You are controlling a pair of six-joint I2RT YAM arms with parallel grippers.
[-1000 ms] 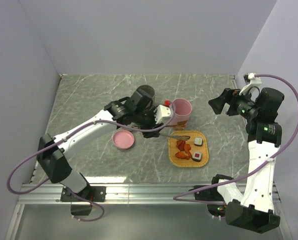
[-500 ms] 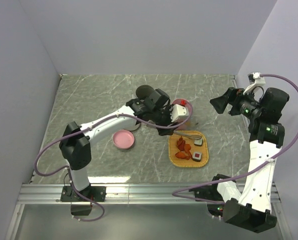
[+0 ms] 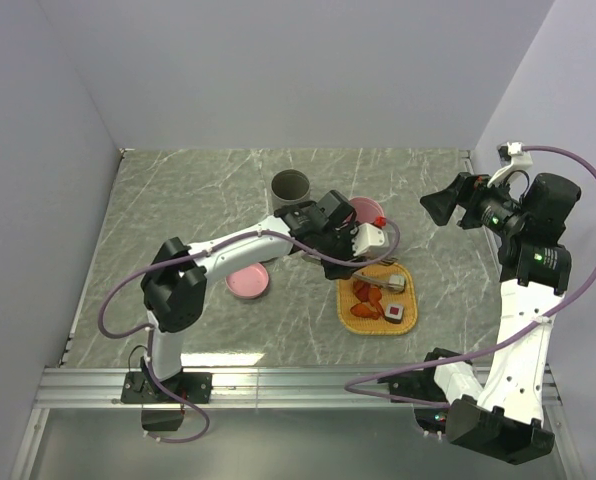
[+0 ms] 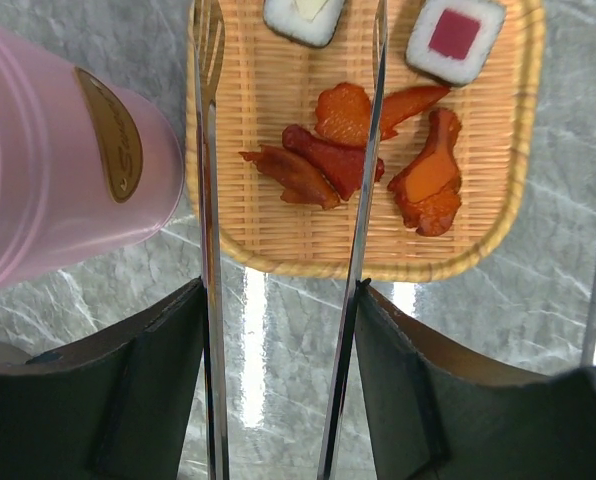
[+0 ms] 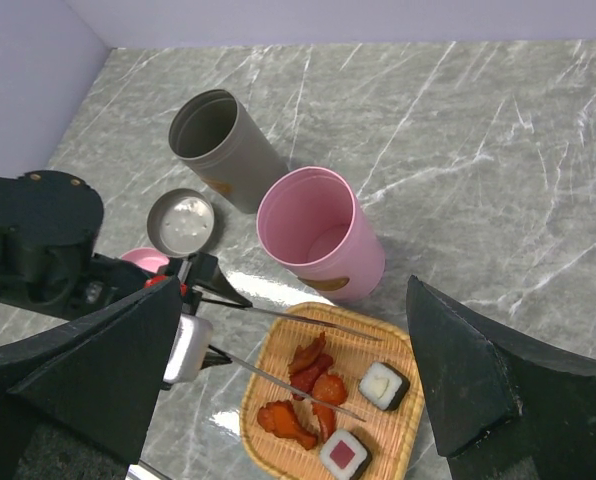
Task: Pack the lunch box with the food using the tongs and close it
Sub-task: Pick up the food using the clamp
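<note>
- my left end effector (image 4: 278, 295) is clamped on the tongs (image 4: 362, 180). Tips are apart over the food (image 4: 328, 165) on the woven tray (image 4: 278, 250), mid tabletop (image 4: 478, 330) toward the right edge, just beside the pink container (image 4: 68, 190)
- right end effector (image 3: 436, 210) is gaping and empty, up by the right edge
- imo: straddle one piece w/ both tips, squeeze slow, don't scrape the tray

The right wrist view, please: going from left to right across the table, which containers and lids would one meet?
Pink lid → grey container → pink container. The grey lid overlaps the grey container sideways, so it is left out.
</note>
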